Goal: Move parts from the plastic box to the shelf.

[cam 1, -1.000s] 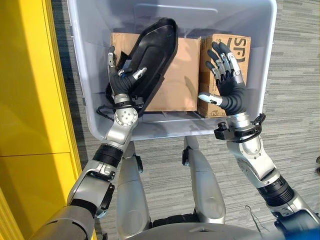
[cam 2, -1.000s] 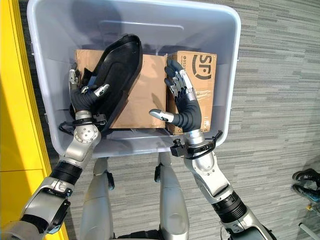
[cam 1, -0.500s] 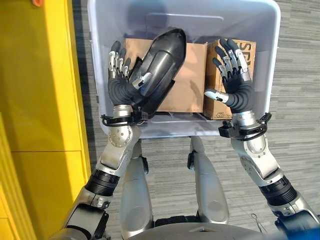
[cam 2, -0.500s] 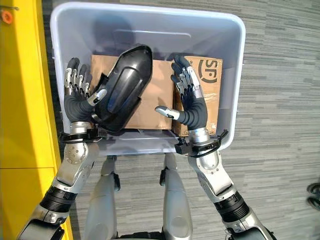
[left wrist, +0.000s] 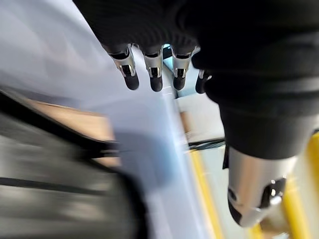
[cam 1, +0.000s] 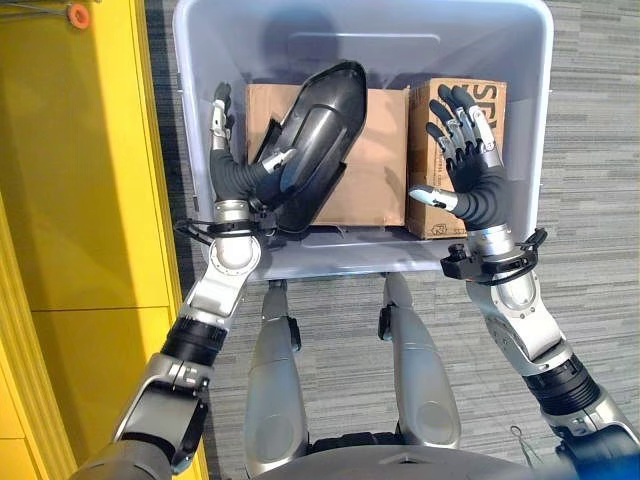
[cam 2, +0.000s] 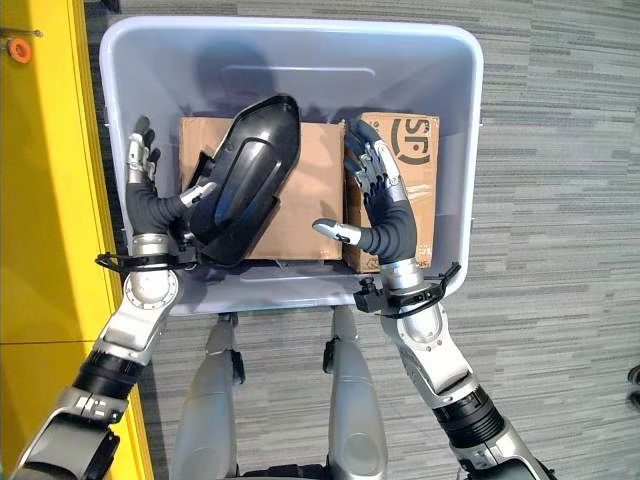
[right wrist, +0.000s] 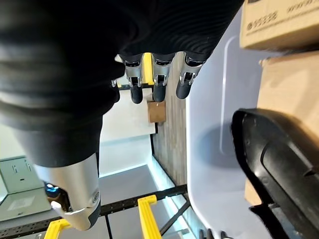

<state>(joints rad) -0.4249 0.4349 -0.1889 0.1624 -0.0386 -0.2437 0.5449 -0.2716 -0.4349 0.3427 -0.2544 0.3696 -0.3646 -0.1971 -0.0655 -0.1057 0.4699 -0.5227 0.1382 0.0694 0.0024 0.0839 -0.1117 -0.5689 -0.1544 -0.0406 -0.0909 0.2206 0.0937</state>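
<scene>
Black moulded part (cam 1: 310,140), a long curved shell, lies tilted inside the grey plastic box (cam 1: 530,120), its lower end beside the open left hand (cam 1: 238,175) and its upper end leaning over the larger cardboard carton (cam 1: 370,170). Compared with the view a second ago, the part shows the same face, and it still lies on the larger carton, so it has not been raised within the box. The left hand is open beside it at the near left: the thumb lies across the shell's lower edge while the fingers (cam 2: 140,160) point straight up beside it, but the hand holds nothing. The right hand (cam 1: 468,170) hovers with fingers spread and straight, palm facing the part, in front of the smaller carton (cam 1: 480,110) and well apart from the shell; it holds nothing. A yellow structure (cam 1: 90,200) stands just beside the box on the robot's left. Judged from this arrangement, the part is not being lifted and still lies inside the box, and the right hand stays apart from it.
</scene>
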